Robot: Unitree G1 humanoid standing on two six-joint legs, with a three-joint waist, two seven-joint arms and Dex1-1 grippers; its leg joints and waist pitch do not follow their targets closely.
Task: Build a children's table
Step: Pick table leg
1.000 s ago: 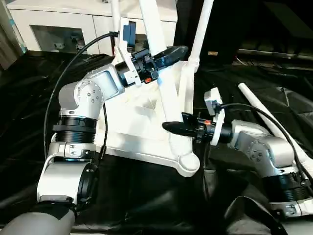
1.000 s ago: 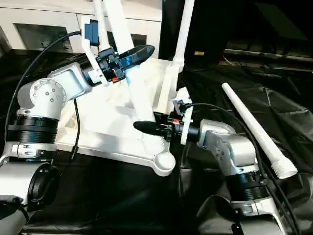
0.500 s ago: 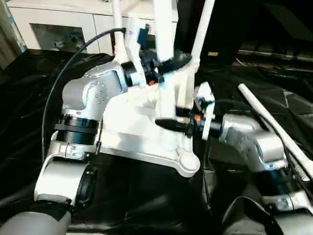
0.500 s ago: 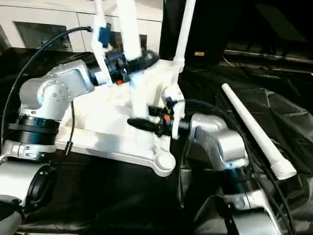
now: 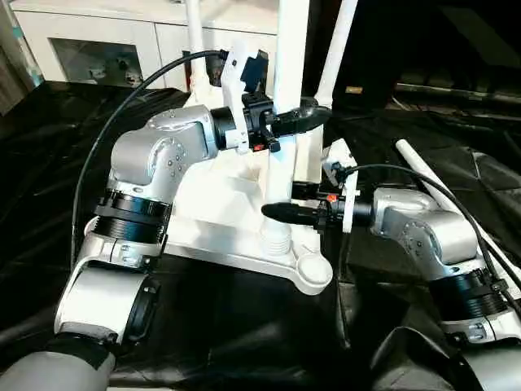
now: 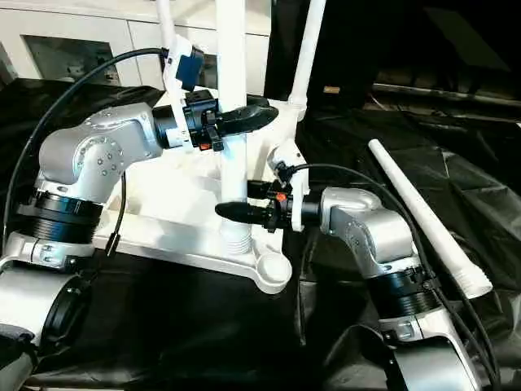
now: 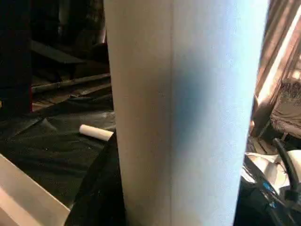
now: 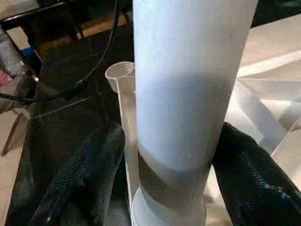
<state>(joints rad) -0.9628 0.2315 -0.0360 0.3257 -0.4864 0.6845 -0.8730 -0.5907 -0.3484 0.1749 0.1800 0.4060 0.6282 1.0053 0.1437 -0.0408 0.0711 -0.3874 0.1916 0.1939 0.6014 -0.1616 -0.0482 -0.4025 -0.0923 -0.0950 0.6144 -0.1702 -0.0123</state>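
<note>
Now the long white tubular leg (image 5: pixel 289 122) stands upright over the near-right corner of the white plastic rectangular tabletop (image 5: pixel 213 213), where a second ago it leaned well over toward ten o'clock; half a second ago it was only partly straightened. Its ribbed lower end (image 6: pixel 236 239) sits at a round corner socket, just at eleven o'clock from the open cup-shaped corner piece (image 6: pixel 271 272). Whether the end is fully seated I cannot tell.

The left gripper (image 5: pixel 295 122) is clamped on the leg high up, its black fingers wrapped across the tube. The right gripper (image 6: pixel 236 211) is open around the same leg low down, just above the ribbed end; in the right wrist view its black fingers (image 8: pixel 96 174) stand apart on both sides of the tube. Both arms have swung with the leg as it came vertical.

Two other white legs (image 6: pixel 306 50) already stand upright at the far sockets, toward twelve o'clock. A fourth white tubular leg with a ribbed end (image 6: pixel 423 218) lies loose on the black-covered work table (image 6: pixel 203 334) at three o'clock, well apart from the tabletop.

In my judgement the tilt is corrected, so this leg is lined up to be pressed or turned home, leaving one leg to fit
</note>
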